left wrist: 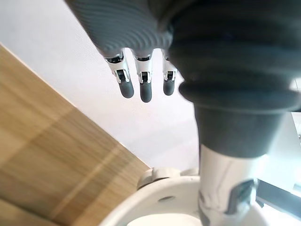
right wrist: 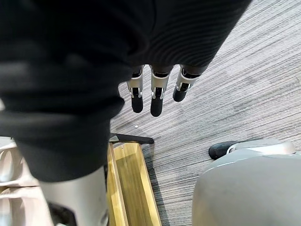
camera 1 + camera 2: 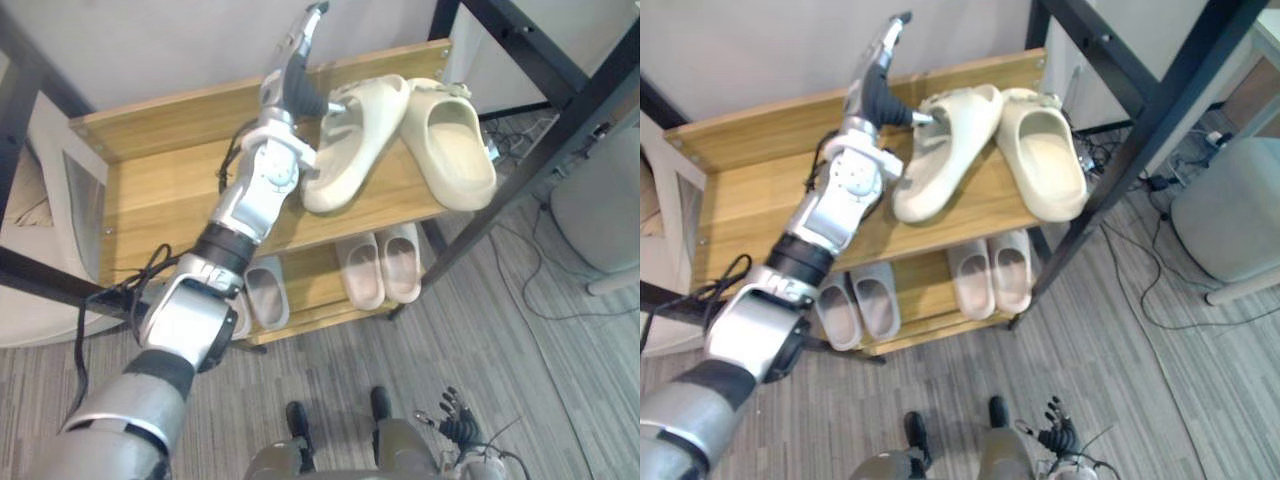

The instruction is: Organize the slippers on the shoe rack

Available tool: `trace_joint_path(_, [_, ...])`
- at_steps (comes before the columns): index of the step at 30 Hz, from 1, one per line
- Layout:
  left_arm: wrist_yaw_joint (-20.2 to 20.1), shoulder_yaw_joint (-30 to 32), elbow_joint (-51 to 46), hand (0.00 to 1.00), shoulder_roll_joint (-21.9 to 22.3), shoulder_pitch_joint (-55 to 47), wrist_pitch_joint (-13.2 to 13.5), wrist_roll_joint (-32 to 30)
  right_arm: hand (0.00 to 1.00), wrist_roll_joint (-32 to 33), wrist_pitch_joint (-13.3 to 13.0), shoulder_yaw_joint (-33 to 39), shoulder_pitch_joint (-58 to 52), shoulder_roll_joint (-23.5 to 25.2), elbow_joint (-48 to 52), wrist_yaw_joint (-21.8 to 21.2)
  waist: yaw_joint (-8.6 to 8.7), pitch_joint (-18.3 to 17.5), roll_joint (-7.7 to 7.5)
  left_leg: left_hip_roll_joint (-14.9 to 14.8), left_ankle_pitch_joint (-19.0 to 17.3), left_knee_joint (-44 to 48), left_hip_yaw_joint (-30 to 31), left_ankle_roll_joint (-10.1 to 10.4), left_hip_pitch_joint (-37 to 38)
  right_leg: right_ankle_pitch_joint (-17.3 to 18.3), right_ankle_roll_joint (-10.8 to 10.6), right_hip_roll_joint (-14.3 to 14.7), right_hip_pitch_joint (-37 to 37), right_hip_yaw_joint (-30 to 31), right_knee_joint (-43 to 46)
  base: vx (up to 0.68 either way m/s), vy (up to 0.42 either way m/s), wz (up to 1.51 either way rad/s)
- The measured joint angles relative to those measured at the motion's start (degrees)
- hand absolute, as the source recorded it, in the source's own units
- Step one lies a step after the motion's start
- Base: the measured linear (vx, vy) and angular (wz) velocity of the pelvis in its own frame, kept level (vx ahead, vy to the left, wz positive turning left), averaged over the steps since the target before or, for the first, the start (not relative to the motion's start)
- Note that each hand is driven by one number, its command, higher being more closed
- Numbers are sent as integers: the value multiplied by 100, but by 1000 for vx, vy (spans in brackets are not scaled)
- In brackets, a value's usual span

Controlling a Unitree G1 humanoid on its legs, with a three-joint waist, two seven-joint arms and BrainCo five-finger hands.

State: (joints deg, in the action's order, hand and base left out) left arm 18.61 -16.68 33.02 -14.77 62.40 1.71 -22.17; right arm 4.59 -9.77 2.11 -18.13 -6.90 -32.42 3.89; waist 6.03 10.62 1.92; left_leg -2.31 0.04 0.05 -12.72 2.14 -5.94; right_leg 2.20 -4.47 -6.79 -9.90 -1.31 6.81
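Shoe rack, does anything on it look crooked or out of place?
Yes. On the top shelf, the left cream slipper lies slanted, its far end against the right cream slipper, while the beige pair and grey pair below sit parallel. The left hand is at the slanted one, fingers straight.

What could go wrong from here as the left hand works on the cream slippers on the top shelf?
The left cream slipper lies askew against the right cream slipper; a push from the left hand could shove both. The right cream slipper sits at the top shelf's front corner and seems to overhang it, so it might drop off. The thumb touches the left cream slipper while the fingers are straight, so the contact may slip.
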Motion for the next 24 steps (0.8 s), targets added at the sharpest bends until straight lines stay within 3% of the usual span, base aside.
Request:
trace_joint_path(13, [24, 179, -1411, 0, 189, -762, 173, 875, 0, -5, 9, -6, -7, -4, -76, 1, -181, -21, -12, 20, 33, 28, 173, -19, 46, 0, 2, -24, 153, -178, 3, -10, -3, 7])
trace_joint_path(24, [-472, 40, -2010, 0, 573, -2171, 447, 3152, 0, -16, 147, -9, 1, -15, -339, -57, -303, -284, -74, 117, 111, -55, 441, -57, 187, 54, -41, -132, 400, -455, 17, -12, 9, 14])
